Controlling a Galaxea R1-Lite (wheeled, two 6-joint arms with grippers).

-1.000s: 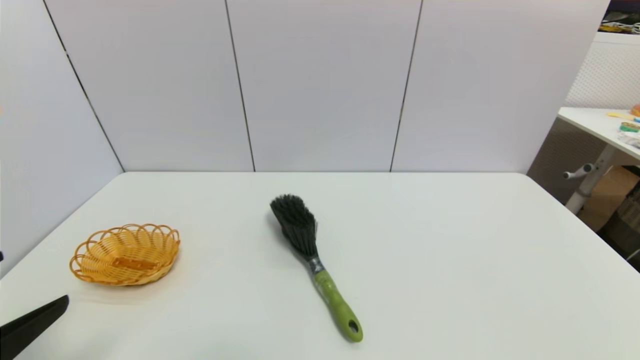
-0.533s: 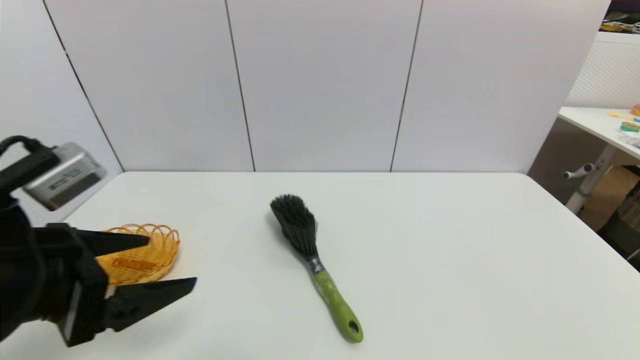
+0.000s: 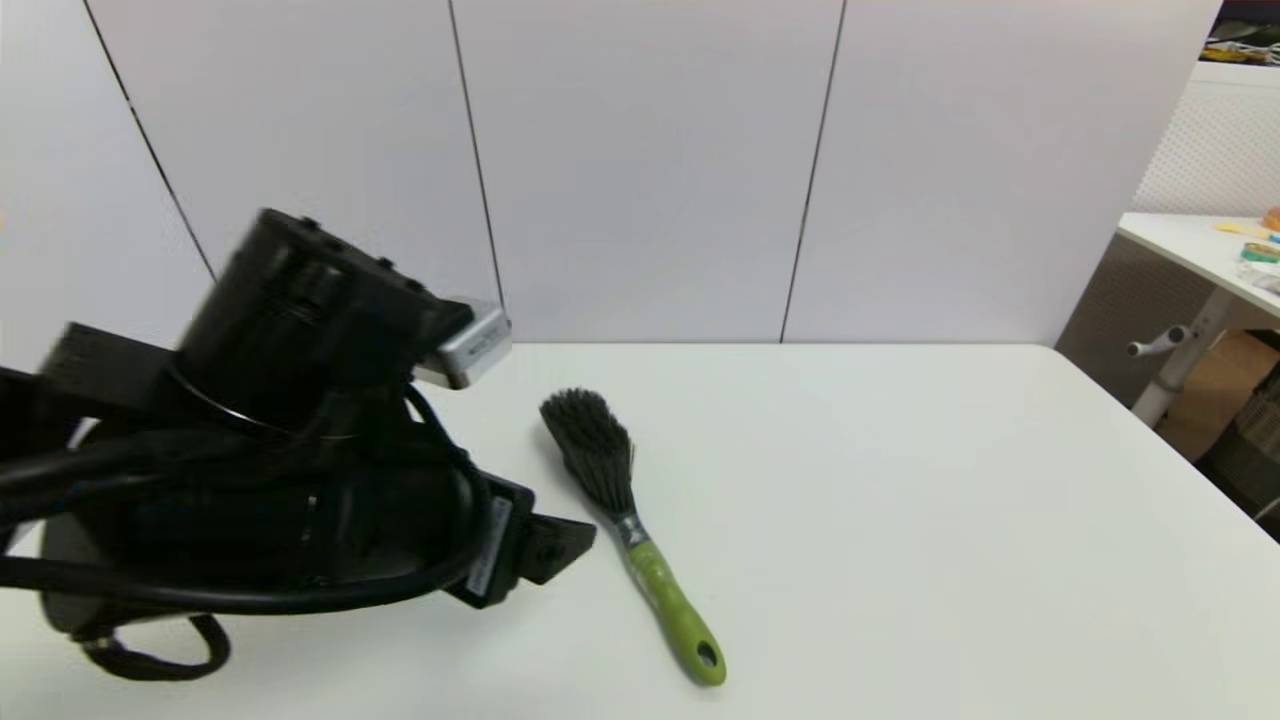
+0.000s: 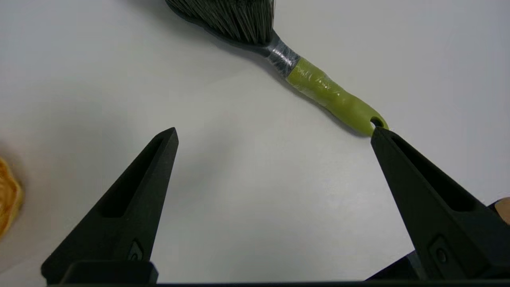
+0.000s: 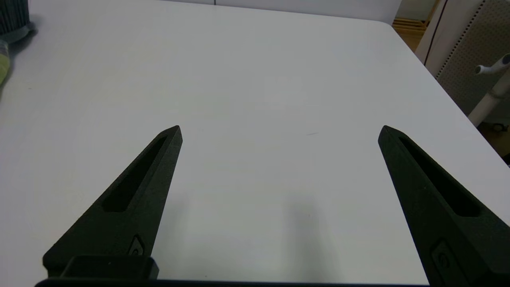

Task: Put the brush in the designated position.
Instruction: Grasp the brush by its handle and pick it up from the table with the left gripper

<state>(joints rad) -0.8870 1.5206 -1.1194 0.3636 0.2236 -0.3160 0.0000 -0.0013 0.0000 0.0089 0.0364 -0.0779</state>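
Note:
The brush [image 3: 634,530] lies flat mid-table, black bristles toward the far wall, lime-green handle [image 3: 672,608] toward me. My left gripper [image 3: 572,540] hovers just left of its grey neck, open and holding nothing. In the left wrist view the brush [image 4: 318,89] lies beyond the left gripper [image 4: 275,131], the handle's end by one fingertip. My right gripper [image 5: 279,127] is open over bare table, out of the head view, with the brush [image 5: 12,18] at its picture's edge. No mark shows the designated position on the white tabletop [image 3: 900,500].
The orange wicker basket [image 4: 8,199] is hidden behind my left arm in the head view and shows only at the left wrist picture's edge. White wall panels close off the table's back and left. Another table [image 3: 1195,250] stands off to the right.
My left arm has swung in from the lower left toward the brush and now covers the basket in the head view. The brush has not moved.

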